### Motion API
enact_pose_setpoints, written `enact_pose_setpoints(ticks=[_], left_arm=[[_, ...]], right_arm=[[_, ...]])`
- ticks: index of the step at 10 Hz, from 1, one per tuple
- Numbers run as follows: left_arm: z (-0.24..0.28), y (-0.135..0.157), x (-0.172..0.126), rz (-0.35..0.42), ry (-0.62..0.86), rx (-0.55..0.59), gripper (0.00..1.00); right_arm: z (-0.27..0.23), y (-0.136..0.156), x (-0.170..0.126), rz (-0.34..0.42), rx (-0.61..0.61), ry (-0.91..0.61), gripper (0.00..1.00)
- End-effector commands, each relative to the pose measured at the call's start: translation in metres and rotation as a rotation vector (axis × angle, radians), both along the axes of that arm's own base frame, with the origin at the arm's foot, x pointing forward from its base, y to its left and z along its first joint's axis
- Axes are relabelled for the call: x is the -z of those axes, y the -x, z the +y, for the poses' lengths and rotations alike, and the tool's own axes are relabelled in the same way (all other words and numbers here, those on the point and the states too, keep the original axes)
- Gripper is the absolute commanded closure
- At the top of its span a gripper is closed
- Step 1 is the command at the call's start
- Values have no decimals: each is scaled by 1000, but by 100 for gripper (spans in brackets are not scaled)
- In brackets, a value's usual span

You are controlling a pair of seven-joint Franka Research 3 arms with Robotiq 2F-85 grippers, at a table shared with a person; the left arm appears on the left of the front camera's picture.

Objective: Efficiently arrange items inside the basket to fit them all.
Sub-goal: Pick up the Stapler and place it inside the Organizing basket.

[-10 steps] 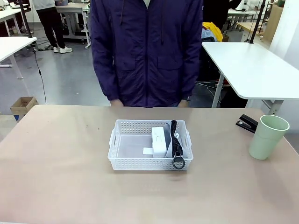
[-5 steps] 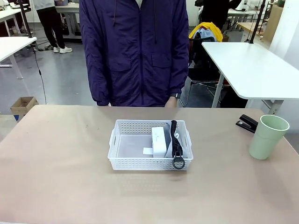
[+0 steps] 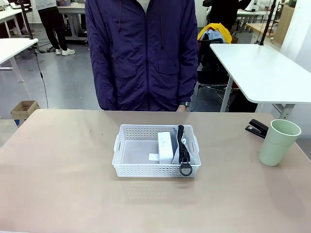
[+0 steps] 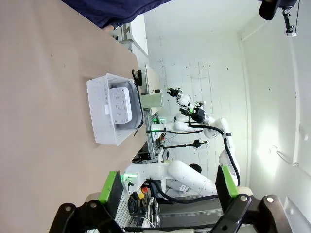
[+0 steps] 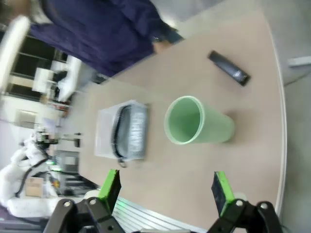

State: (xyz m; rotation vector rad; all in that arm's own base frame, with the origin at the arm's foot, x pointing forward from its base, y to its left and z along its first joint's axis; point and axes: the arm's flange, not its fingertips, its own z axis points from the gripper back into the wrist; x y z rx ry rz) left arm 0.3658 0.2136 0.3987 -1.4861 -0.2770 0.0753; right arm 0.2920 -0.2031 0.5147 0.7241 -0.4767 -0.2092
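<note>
We're looking across the tan table (image 3: 58, 160), a bare matte top with a few small dark specks, and the white basket (image 3: 126, 167) sits at its middle. Inside the basket, the small white box (image 3: 165, 146) lies in the right half. Just right of it the grey pouch (image 3: 192, 151) is tucked against the right wall, its black strap (image 3: 181, 141) running front to back and its ring (image 3: 185, 169) hanging over the near rim. Well right of the basket stands the pale green cup (image 3: 278, 142), upright, with the black stapler (image 3: 256, 128) just behind it, both out on the table. Beyond the basket a person (image 3: 141, 53) in a dark purple jacket stands at the far edge. Behind them we have grey floor, white worktables (image 3: 257, 68), and a cardboard box (image 3: 24, 110) off to the basket's left. The left gripper (image 4: 169, 177) hangs spread wide and empty, the basket ahead of it. The right gripper (image 5: 165, 182) is spread too, gripping nothing, with the cup ahead of it.
</note>
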Motion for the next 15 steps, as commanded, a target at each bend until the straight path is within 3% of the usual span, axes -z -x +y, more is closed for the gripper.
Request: enact_pose_setpoints(ticks=[1, 6, 7, 8, 9, 10, 12, 13, 15], left_arm=[[-1, 3, -3, 4, -13, -1, 0], [-1, 3, -3, 4, -13, -1, 0], [-1, 3, -3, 4, -13, -1, 0], [-1, 3, -3, 4, -13, -1, 0], [-1, 3, -3, 4, -13, -1, 0], [-1, 3, -3, 4, -13, -1, 0], [-1, 3, -3, 4, -13, -1, 0], [-1, 3, -3, 4, -13, -1, 0], [-1, 3, -3, 4, -13, -1, 0]], right_arm=[[20, -25, 10, 125, -26, 199, 0], [78, -97, 12, 262, -30, 552, 0], [85, -103, 12, 265, -44, 559, 0], [87, -107, 12, 204, -42, 538, 0], [78, -88, 5, 109, 7, 461, 0], [90, -102, 18, 231, -62, 546, 0], [84, -100, 10, 196, -43, 524, 0], [92, -116, 11, 243, -81, 619, 0], [105, -157, 15, 244, -203, 710, 0]])
